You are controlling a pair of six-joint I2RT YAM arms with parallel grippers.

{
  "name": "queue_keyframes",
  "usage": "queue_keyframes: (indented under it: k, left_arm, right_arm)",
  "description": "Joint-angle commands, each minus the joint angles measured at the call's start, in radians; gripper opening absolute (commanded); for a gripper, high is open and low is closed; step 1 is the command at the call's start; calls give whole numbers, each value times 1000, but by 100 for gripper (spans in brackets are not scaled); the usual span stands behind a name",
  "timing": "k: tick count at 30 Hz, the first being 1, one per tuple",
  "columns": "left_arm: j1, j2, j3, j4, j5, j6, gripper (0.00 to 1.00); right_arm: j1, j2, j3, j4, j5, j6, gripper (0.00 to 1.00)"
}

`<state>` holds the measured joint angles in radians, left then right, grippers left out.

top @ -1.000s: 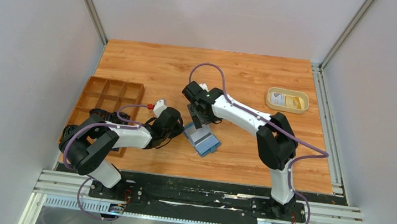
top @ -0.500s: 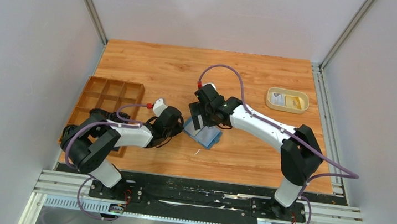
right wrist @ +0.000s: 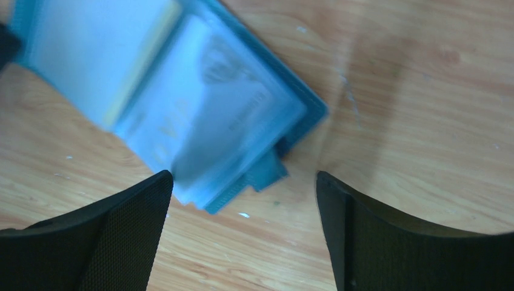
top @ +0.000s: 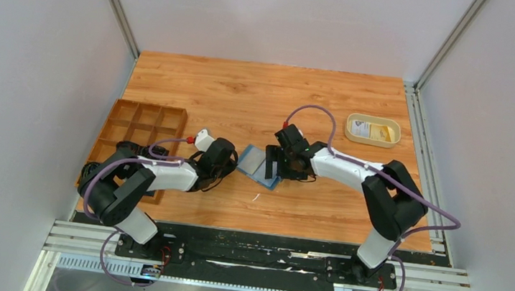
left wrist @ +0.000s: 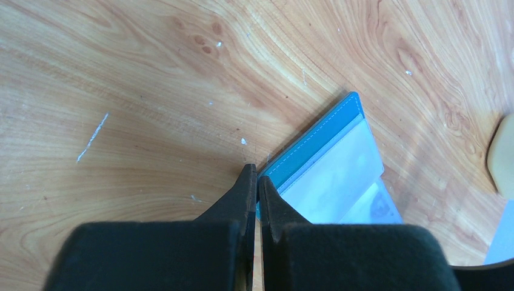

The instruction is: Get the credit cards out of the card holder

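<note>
The blue card holder lies on the table between my two grippers, with its clear sleeves facing up. My left gripper is shut on its left corner, and the left wrist view shows the tips pinching the blue edge. My right gripper is open and empty, hovering over the holder's right side. In the right wrist view the wide jaws frame the holder's edge and its closure tab. A whitish card shows inside a sleeve. A whitish card and a yellow card lie in the cream dish.
The cream oval dish stands at the back right. The brown wooden compartment tray sits at the left, beside my left arm. Metal rails run along the table's right and near edges.
My right gripper has swung right and slightly nearer. The holder, spread open nearer to me before, has shifted back and now lies more compact. My left gripper has stayed at its corner.
</note>
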<state>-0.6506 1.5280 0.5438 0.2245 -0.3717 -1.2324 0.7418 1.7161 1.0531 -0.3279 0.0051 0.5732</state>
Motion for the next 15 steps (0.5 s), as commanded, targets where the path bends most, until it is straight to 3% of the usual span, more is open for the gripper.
queue_keyframes:
  k: [1, 4, 7, 11, 15]
  left_arm:
    - [5, -31, -20, -64, -51, -25, 0]
    - [5, -45, -27, -65, -54, -32, 0]
    - [4, -50, -27, -70, -52, -34, 0]
    - [4, -60, -30, -85, -53, -41, 0]
    - [5, -74, -29, -100, -58, -44, 0]
  right_arm:
    - [-45, -55, -76, 105, -56, 103, 91]
    - [-63, -74, -155, 207, -102, 133, 91]
    - [-83, -69, -251, 426, -195, 181, 88]
    - [-91, -27, -291, 530, -256, 231, 84]
    - [-93, -5, -314, 589, -284, 265, 71]
